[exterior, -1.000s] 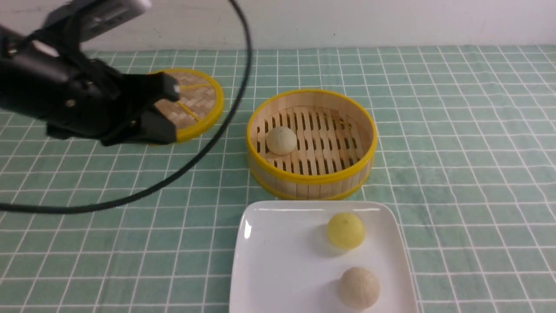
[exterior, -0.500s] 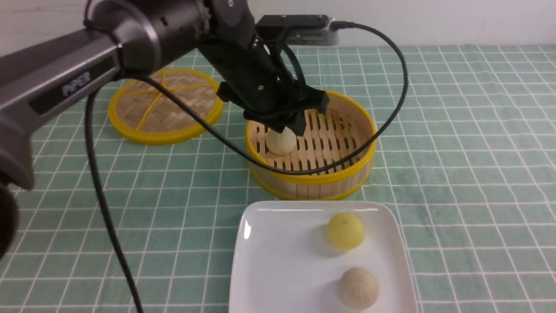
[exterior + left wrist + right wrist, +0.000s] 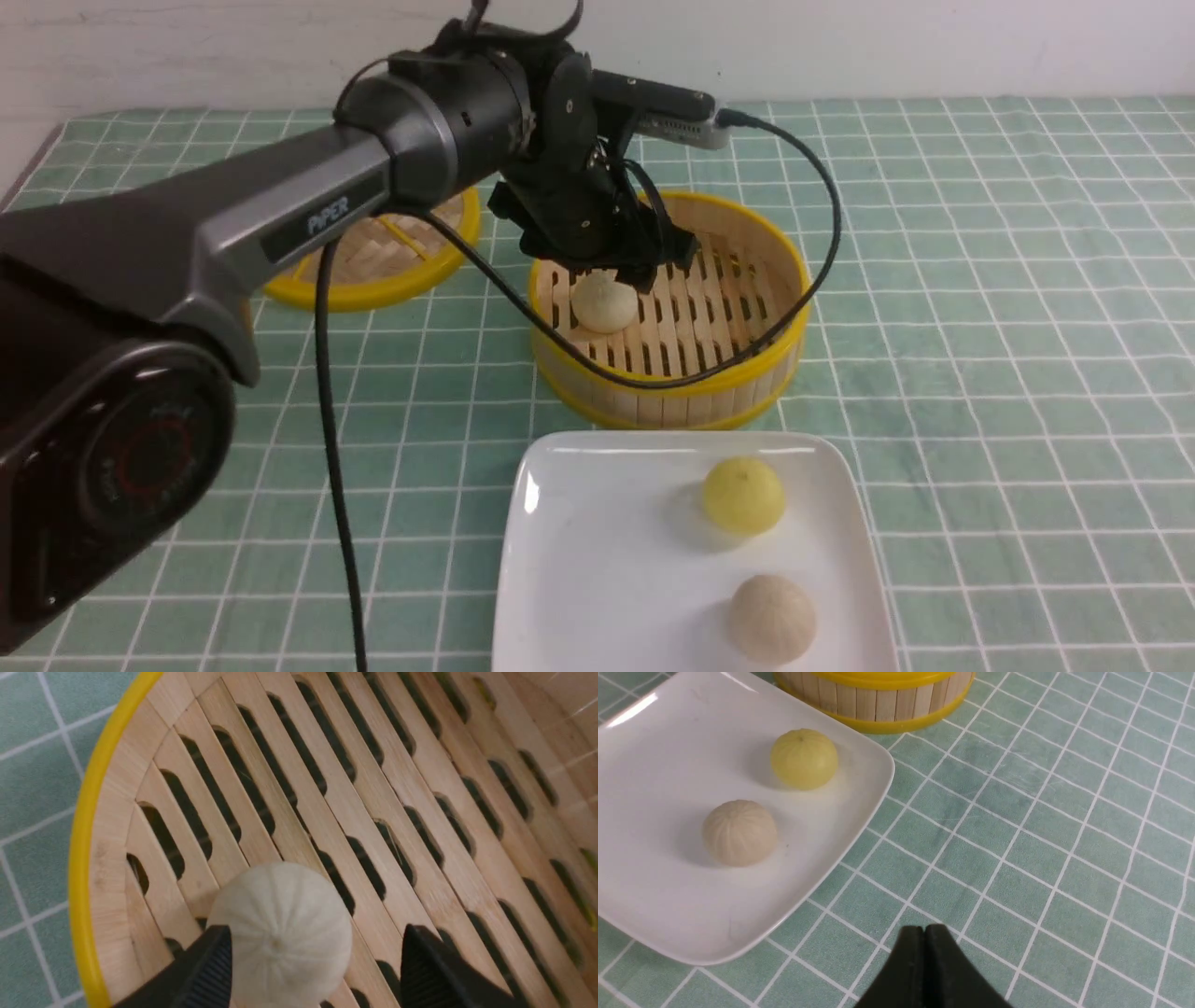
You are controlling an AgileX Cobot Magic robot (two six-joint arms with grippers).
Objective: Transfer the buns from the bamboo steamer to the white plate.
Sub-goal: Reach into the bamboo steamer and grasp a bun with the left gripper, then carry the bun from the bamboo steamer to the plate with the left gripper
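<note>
Bun (image 3: 280, 933), pale, sits in the steamer (image 3: 667, 408) beside its wall; the left claw (image 3: 317, 956) hangs over it, fingers spread, holding nothing; the right claw (image 3: 923, 933) is closed, empty; the bun looks light and squashy, so pinch gently around its middle.

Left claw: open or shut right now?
Open: in the left wrist view the left claw has its fingers spread apart, the cream bun showing between them.
</note>
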